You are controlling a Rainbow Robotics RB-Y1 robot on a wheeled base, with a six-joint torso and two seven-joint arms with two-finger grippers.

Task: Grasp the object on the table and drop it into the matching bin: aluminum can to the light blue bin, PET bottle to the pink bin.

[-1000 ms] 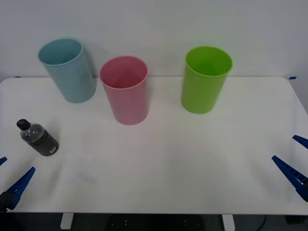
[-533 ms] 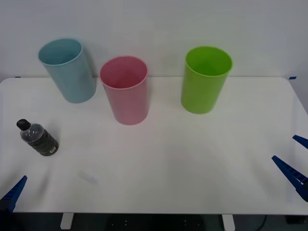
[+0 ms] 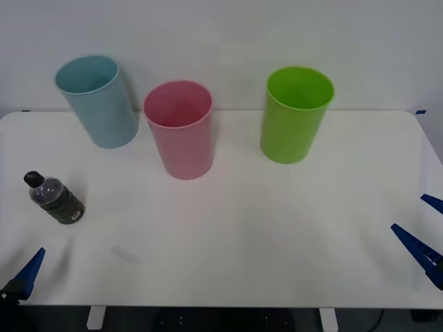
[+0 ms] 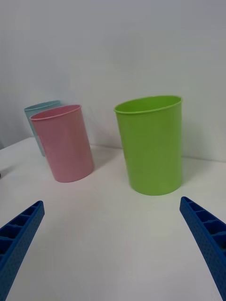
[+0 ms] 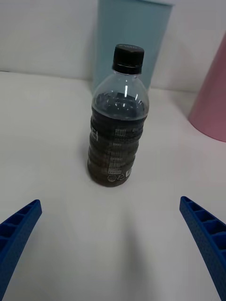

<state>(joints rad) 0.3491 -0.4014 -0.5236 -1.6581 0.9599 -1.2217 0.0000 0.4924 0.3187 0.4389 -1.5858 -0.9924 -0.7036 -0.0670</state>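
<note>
Left gripper [image 5: 113, 244] shifted slightly, fingers spread, facing upright PET bottle [image 5: 117, 127].

**Off-task items in view**

You have one bin here that belongs to no part of the job: the bright green bin [image 3: 296, 114]. It stands upright and open-topped at the far side of the counter, toward your right. Behind everything you see a plain white wall [image 3: 221, 34]. Under the near edge, two white legs [image 3: 95, 317] of the counter's frame show against the dark floor [image 3: 208, 319]. In the right wrist view, the green bin [image 4: 150, 143] stands close and large.
</note>
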